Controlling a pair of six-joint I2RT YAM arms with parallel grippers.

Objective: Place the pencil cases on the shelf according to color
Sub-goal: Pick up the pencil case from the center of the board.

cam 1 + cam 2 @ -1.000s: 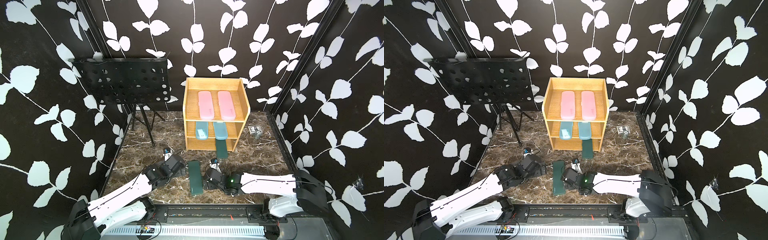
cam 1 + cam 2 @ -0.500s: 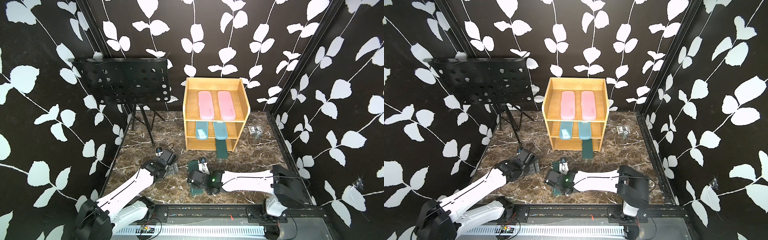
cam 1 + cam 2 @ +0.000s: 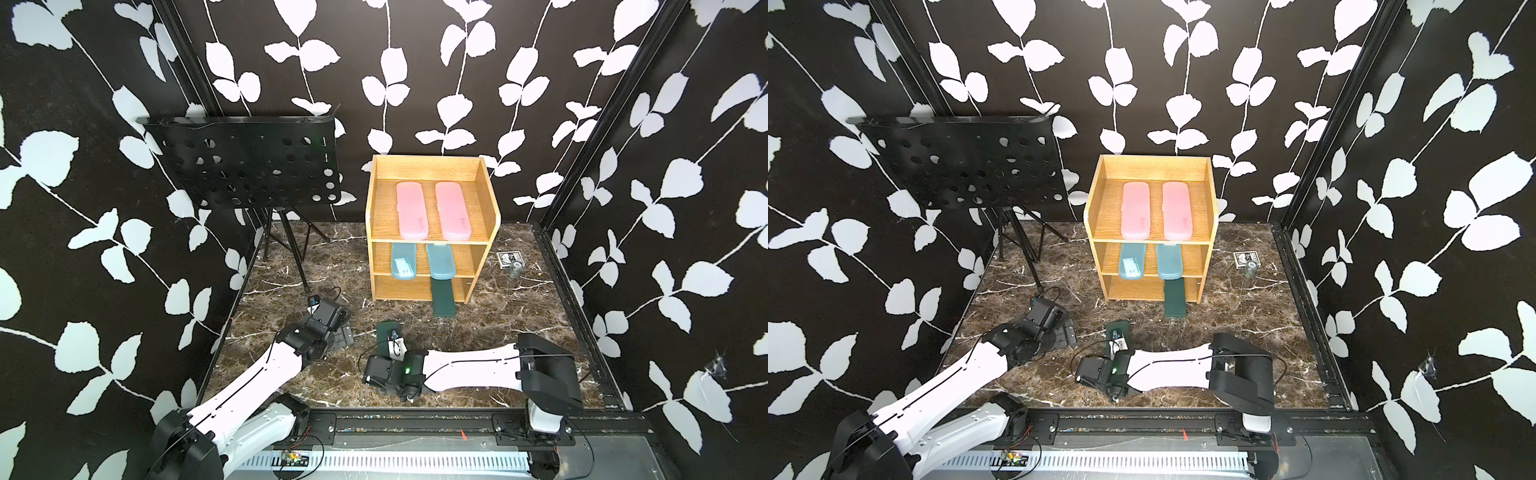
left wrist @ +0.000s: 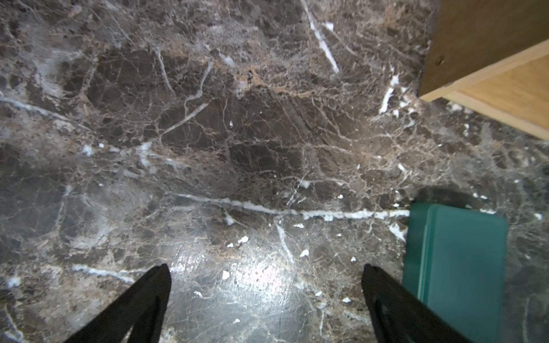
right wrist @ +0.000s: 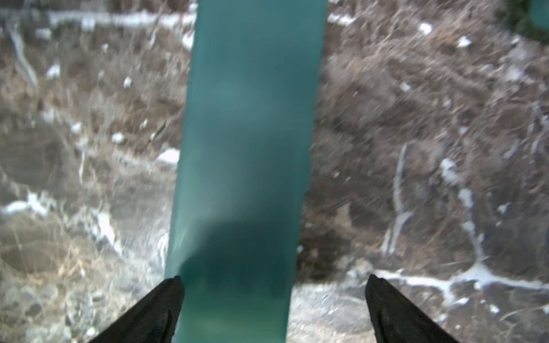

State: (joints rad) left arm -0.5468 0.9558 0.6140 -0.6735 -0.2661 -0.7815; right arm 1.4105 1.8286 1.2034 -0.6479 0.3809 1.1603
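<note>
oak shelf [image 3: 432, 168]: pink cases [image 3: 411, 210] top, blue cases [image 3: 404, 262] middle; left gripper [image 4: 265, 268] and right gripper [image 5: 274, 277] gape, latter astride green case [image 5: 246, 133].

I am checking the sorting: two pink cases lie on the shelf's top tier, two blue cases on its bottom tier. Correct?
No. The blue cases lie on the middle tier of the shelf, as both top views show; the pink cases are on top.

Left gripper [image 4: 264, 274] spread wide, right gripper [image 5: 271, 282] spread wide, both low
</note>
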